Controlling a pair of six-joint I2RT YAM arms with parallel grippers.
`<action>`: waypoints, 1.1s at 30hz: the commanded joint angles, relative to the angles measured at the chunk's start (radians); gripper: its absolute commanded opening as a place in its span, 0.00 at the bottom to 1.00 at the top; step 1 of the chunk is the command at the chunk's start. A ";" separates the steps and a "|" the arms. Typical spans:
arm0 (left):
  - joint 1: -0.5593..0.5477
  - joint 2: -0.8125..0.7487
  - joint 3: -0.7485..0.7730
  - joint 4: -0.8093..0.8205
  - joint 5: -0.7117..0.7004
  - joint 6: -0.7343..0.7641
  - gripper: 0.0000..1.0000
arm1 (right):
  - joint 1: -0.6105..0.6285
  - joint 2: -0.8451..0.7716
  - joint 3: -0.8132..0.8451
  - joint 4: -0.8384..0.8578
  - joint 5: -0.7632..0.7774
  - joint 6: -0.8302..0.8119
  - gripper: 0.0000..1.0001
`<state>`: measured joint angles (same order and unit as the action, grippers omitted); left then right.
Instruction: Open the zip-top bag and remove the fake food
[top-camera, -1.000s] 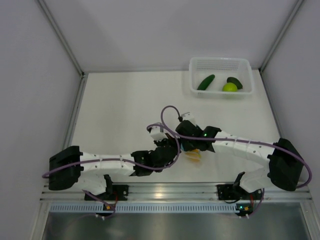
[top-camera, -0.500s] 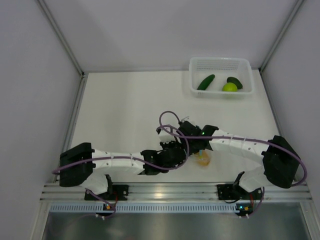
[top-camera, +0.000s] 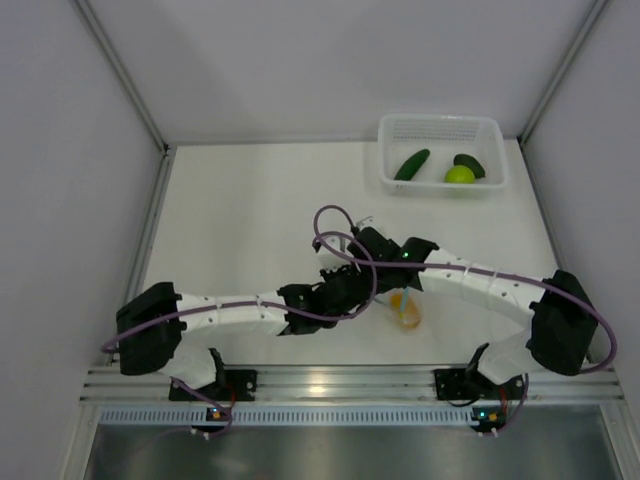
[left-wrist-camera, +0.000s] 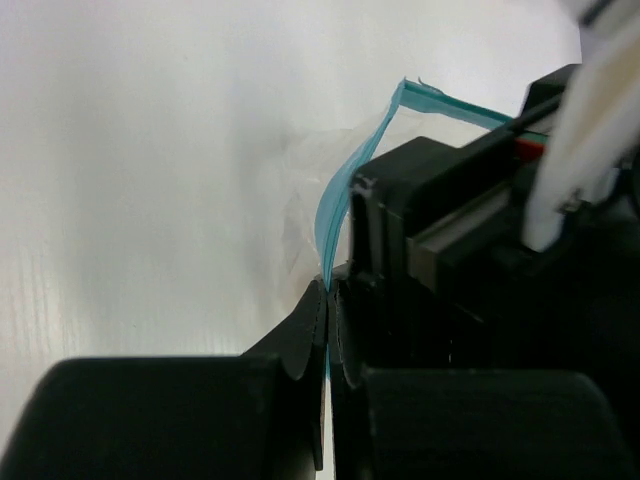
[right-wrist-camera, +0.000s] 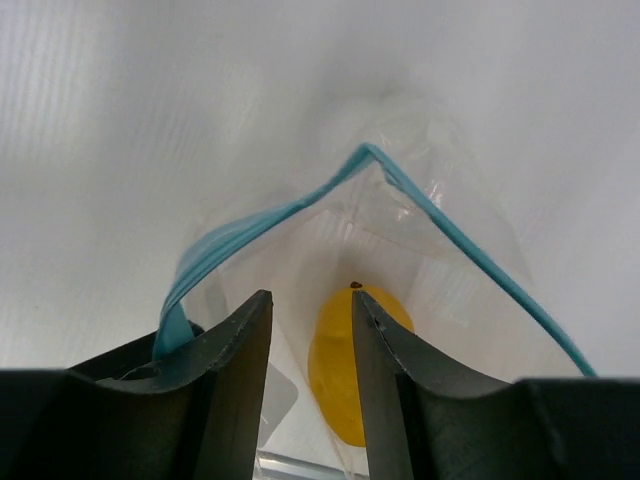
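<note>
The zip-top bag lies near the table's front, clear and crinkly, with the orange round fruit inside. My left gripper is shut on the bag's light blue zip strip, right beside the right gripper's black body. My right gripper stands open at the bag's gaping mouth; the zip strip arches over its fingers, and the orange fruit shows beyond the gap, untouched. From above, the left gripper and right gripper meet over the bag.
A white mesh basket at the back right holds the long dark green cucumber, the lime-green ball and the dark green oval. Purple cables loop above both wrists.
Both grippers and the bag have shifted only a little along the front of the table. The left gripper has turned a little.
</note>
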<state>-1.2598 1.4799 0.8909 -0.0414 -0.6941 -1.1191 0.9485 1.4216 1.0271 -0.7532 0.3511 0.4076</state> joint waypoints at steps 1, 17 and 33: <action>0.103 -0.088 0.026 -0.011 0.064 0.030 0.00 | 0.003 0.033 0.137 -0.126 -0.027 -0.044 0.39; 0.158 -0.208 -0.096 0.004 0.068 -0.051 0.00 | -0.036 0.211 0.197 -0.055 -0.228 -0.076 0.38; 0.071 -0.142 -0.119 0.012 0.007 -0.081 0.00 | -0.040 0.198 0.119 0.078 -0.161 0.077 0.50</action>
<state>-1.1755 1.3403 0.7624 -0.0967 -0.6884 -1.1790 0.9150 1.6470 1.1580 -0.7975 0.1390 0.4374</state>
